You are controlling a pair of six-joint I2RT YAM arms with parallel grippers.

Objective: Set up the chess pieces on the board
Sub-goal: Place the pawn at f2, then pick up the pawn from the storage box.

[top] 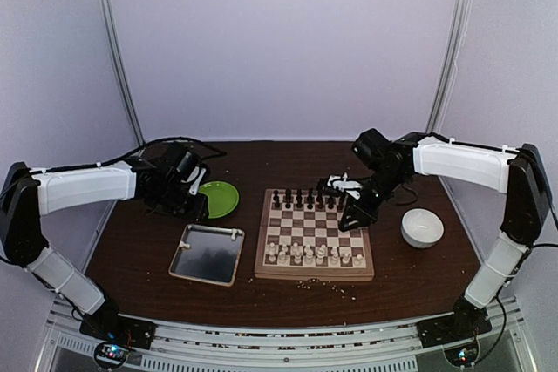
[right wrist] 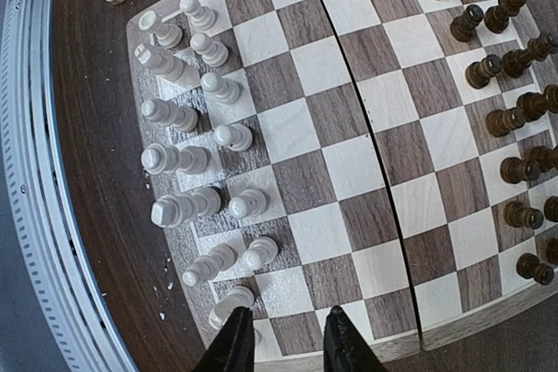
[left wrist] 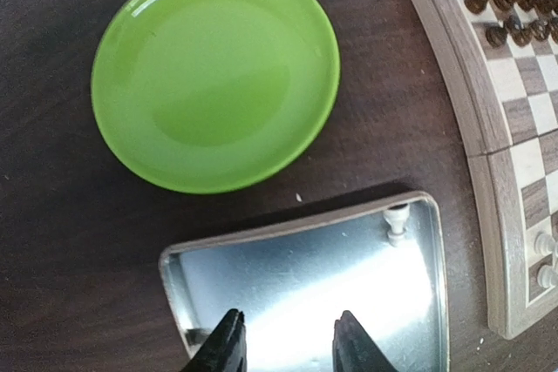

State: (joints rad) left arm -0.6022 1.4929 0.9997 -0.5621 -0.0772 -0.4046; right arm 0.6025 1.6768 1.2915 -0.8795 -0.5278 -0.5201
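Right gripper (right wrist: pixel 283 324) hangs slightly parted and empty over the board (right wrist: pixel 318 111) near white chess pieces (right wrist: pixel 183 158) — I see my left gripper (left wrist: pixel 288 328) parted, empty, above the tray (left wrist: pixel 305 276)

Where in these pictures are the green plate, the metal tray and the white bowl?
green plate (left wrist: pixel 214 76), left wrist view, its bare middle.
metal tray (left wrist: pixel 305 289), left wrist view, its bare floor.
white bowl (top: pixel 422 220), top external view, its inside.

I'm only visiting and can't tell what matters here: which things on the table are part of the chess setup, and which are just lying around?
Part of the job: the board; cream-white pieces and dark pieces standing on it; two white pieces in the silver tray.
Just lying about: green plate; white bowl; pale crumbs near the board.
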